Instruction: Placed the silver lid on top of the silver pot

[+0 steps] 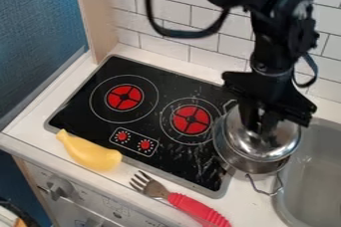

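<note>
Silver metal gleams under my claw [259,125]: the lid [284,141] lies over the pot [243,165], beside the sink [313,171], at the right edge of the black stove [86,114]. Whether I grip the lid or hang open, I cannot tell.

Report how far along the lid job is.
Done, it seems: the silver lid lies over the silver pot. In hand: the end effector is at the lid's top, grip unclear. Left, likely: square up the lid, as some pot rim shows on the image's left, then withdraw.
</note>
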